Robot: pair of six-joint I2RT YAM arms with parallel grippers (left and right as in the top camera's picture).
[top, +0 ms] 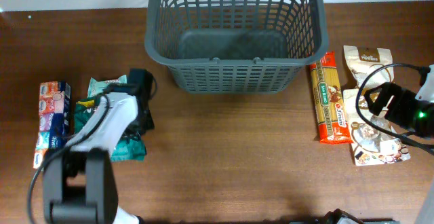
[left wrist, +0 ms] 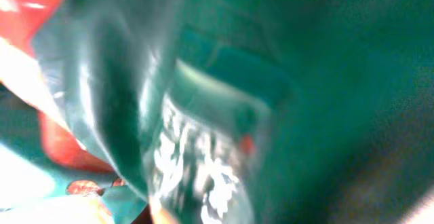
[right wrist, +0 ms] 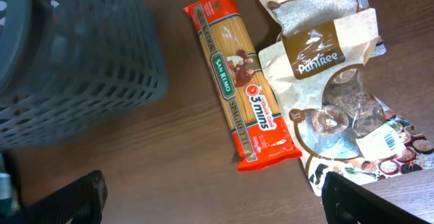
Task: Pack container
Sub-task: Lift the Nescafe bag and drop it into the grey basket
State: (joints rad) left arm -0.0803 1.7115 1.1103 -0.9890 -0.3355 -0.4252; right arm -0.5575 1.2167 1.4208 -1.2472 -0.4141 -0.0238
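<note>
At table's far centre: container (top: 234, 71), upright. Left gripper (top: 141, 108) down among teal packets (top: 129, 149); grip unreadable, wrist view blurred. Right gripper (right wrist: 217, 207) fingers spread wide, beside spaghetti packet (right wrist: 241, 81).

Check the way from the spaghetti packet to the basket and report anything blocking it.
Nothing visible blocks it. The spaghetti packet lies flat on bare table just right of the container, with only wood between them. The container's bottom looks empty; its slotted wall is all that the packet must be lifted over.
</note>
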